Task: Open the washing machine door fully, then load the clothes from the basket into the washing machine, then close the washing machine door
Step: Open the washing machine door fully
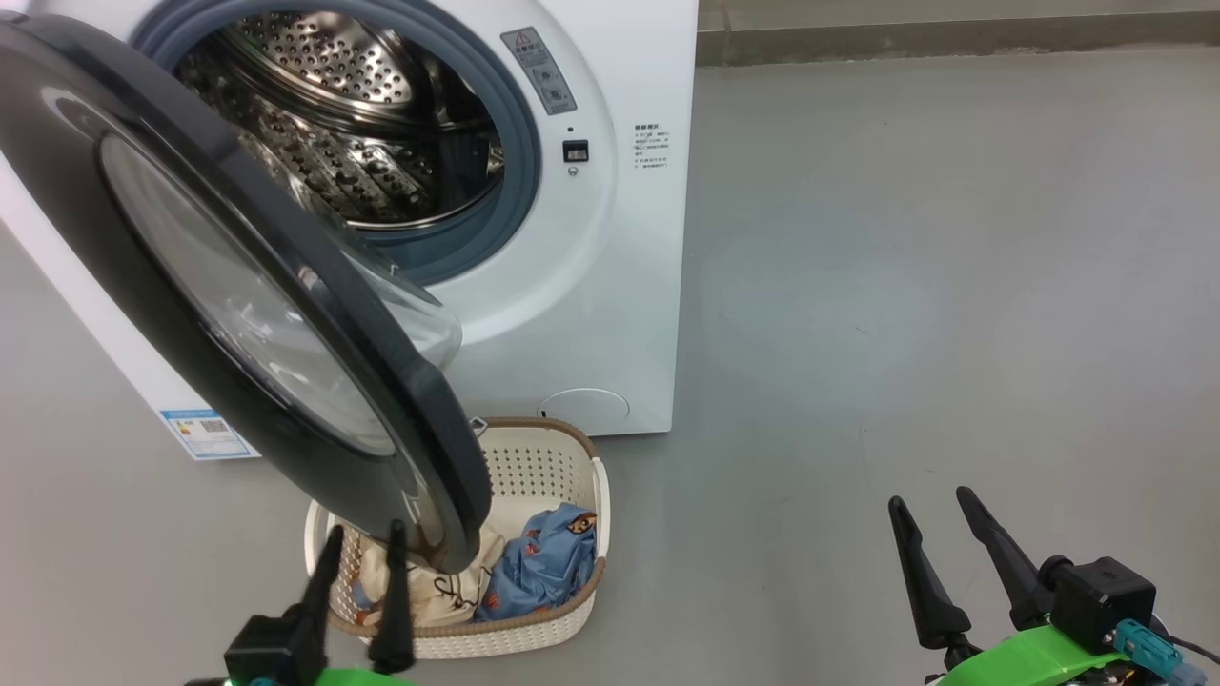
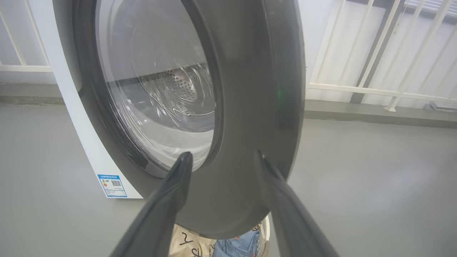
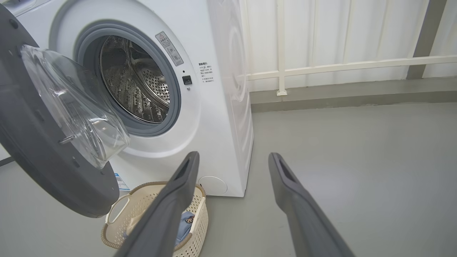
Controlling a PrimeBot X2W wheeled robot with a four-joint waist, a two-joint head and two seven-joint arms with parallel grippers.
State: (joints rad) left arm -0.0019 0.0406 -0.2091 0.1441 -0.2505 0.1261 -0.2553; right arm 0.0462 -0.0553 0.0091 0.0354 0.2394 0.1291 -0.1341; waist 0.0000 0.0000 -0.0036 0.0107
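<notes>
Two left fingers (image 2: pixel 171 192) by the door rim (image 2: pixel 250 107) — wide floor (image 1: pixel 905 286) rightward.

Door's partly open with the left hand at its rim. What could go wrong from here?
1. The left hand stands open at the smooth lower rim of the washing machine door; it might slip off while swinging it wider.
2. The door overhangs the basket, covering part of the clothes; reaching in now could knock the door or tip the basket.
</notes>
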